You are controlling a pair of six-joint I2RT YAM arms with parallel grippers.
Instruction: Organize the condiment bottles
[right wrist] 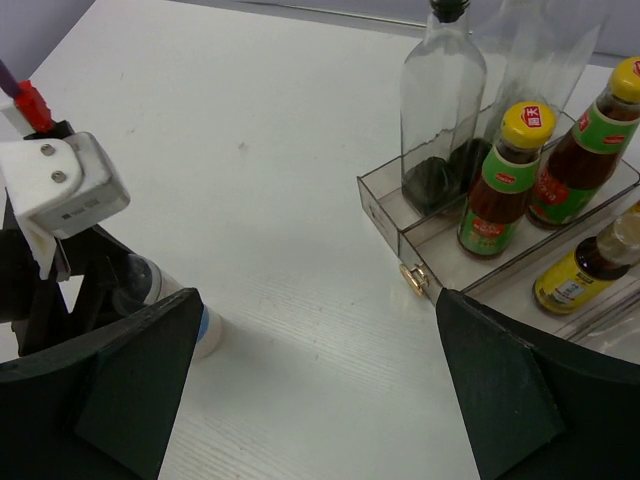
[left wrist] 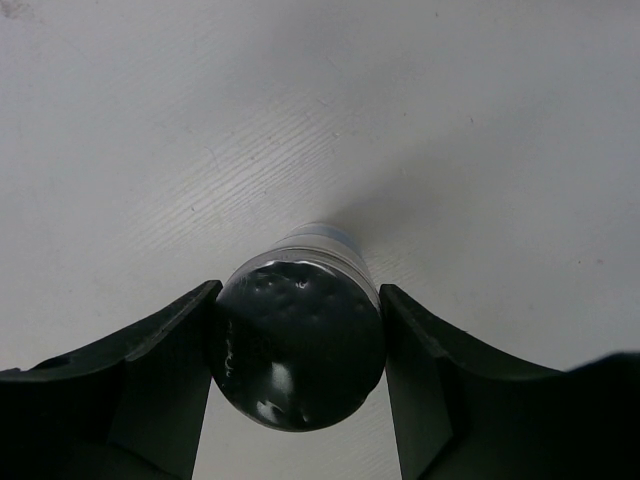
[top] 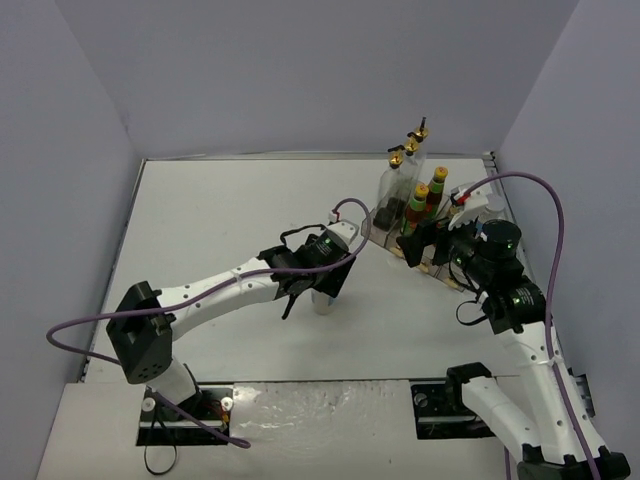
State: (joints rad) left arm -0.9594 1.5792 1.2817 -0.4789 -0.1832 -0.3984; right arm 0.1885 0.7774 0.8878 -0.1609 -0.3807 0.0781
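Left gripper [left wrist: 298, 302] apparently pinches the upright white silver-lidded shaker [left wrist: 300, 350]. Right gripper [right wrist: 318, 300] is spread wide beside the clear plastic rack [right wrist: 379, 203].

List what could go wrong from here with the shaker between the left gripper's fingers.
1. The left gripper pinches the shaker at its round shiny lid; it may slip or tip on lifting.
2. The right gripper hangs open right before the rack, so the arms may collide on the way in.
3. The tall glass bottles stand in the rack's end compartment and look easy to knock.
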